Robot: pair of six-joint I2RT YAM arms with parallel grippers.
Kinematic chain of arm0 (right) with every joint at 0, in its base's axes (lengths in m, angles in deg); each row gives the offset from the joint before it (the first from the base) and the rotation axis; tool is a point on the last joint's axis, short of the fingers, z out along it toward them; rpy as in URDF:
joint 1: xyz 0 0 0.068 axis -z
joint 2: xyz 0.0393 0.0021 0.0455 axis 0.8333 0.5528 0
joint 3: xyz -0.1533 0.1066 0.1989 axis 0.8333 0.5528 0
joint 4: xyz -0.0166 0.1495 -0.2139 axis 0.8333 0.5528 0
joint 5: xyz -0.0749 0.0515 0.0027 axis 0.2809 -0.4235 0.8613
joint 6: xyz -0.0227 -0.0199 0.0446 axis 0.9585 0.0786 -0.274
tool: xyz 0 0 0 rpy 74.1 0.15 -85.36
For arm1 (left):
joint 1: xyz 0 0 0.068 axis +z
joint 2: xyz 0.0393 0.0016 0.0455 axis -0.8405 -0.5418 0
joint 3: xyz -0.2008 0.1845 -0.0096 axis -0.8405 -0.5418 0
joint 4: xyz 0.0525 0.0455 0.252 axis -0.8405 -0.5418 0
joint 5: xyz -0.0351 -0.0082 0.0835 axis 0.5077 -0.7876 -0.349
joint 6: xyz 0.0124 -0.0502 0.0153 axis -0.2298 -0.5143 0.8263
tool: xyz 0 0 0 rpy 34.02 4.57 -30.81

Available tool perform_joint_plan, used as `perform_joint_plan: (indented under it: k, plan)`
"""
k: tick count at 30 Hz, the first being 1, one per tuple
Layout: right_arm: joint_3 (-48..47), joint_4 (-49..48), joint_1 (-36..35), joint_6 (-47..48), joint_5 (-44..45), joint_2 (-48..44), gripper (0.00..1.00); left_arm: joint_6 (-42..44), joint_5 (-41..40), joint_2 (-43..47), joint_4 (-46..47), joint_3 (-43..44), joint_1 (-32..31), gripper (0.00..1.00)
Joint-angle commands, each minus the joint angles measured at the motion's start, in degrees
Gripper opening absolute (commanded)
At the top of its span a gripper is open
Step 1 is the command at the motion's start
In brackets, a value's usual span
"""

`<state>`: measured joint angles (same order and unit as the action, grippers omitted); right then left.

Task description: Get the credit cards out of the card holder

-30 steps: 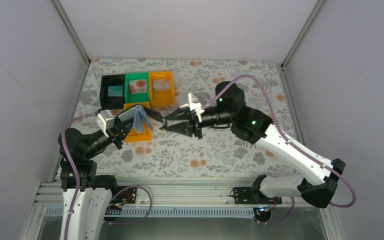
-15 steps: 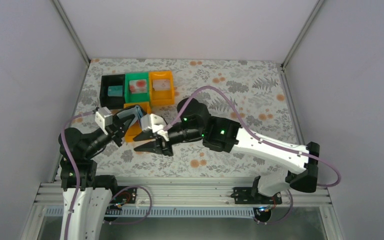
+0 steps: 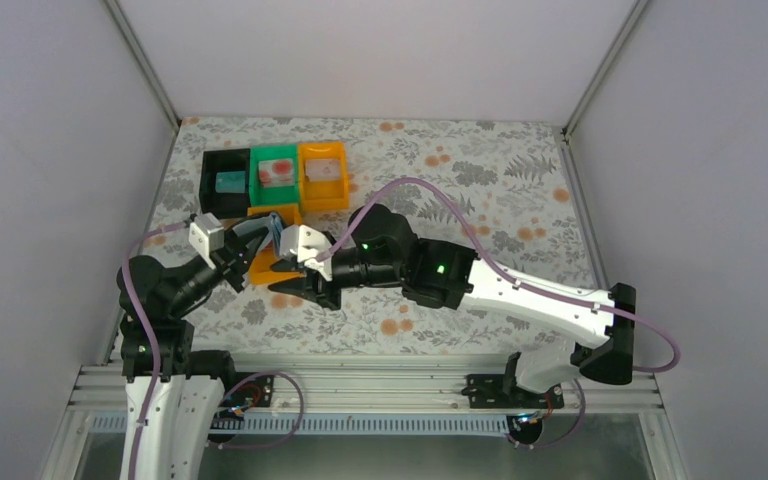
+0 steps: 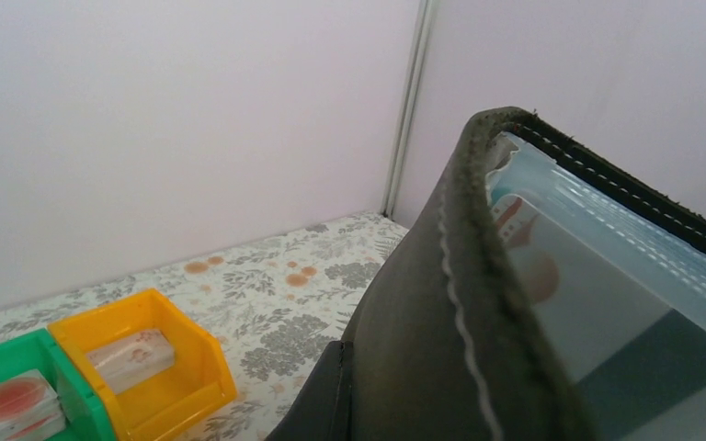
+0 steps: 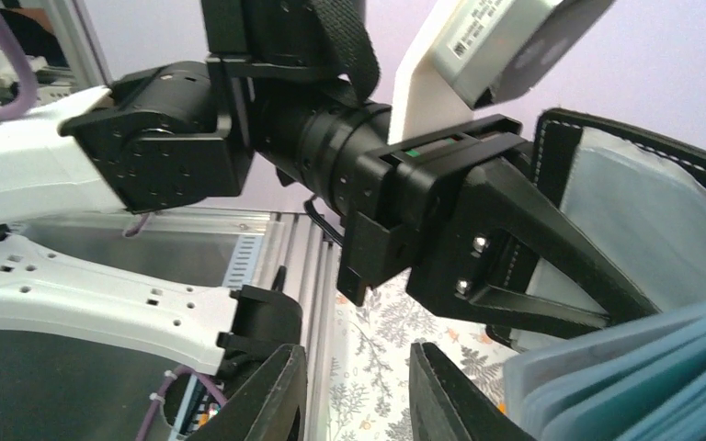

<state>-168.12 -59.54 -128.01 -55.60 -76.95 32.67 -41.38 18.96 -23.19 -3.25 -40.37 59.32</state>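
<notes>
Overhead view looks down from behind; both wrist views (very close) share the card holder (image 4: 423,331).

**Card holder** (image 3: 266,232): a folding wallet, black outside with pale stitching along its edge, carrying a stack of translucent blue-grey sleeves. It stands open and tilted, with one cover clamped in the left gripper (image 3: 248,250). A whitish card with red print (image 4: 522,246) shows through the sleeves.

**Cards outside the holder**: three stacks lie flat, one to a tray.
- teal cards (image 3: 230,183) in the black tray (image 3: 222,206)
- whitish-and-red cards (image 3: 280,171) in the green tray (image 3: 273,192)
- whitish cards with red print (image 3: 323,169) in the adjoining orange tray (image 3: 325,199)
</notes>
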Motion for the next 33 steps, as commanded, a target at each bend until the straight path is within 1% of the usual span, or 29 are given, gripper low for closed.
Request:
perform_joint_plan:
  k: [1, 6, 16, 20, 23, 29, 33]
  plan:
    - [0.84, 0.21, -0.03, -0.56, 4.17, -0.36, 0.29, -0.64, -0.20, 0.62, 0.61, 1.34, 0.23, 0.02]
    - [0.96, 0.09, 0.49, -0.35, 5.52, -0.63, 0.28, -0.12, -0.18, 0.66, 0.21, 1.68, 0.20, 0.03]
    - [0.70, 1.55, 1.65, 0.88, 9.30, -0.95, 0.29, 0.20, 0.08, 0.82, 0.03, 1.67, 0.24, 0.02]
    - [0.84, 1.53, 2.63, 1.56, 9.51, -1.33, 0.30, 0.41, 0.33, 0.93, -0.07, 1.54, 0.24, 0.02]
    - [0.45, 1.16, 3.05, 1.64, 10.46, -0.76, 0.30, 0.35, 0.65, 1.04, 0.05, 1.30, 0.24, 0.02]
    - [-1.53, 1.06, 4.03, -0.77, 17.59, 1.23, 0.28, 1.07, 2.59, 1.11, -0.33, 1.04, 0.24, 0.02]
    - [-3.92, 1.82, 4.25, -0.49, 17.26, 3.32, 0.29, 1.37, 4.15, 1.06, -0.42, 0.52, 0.24, 0.02]
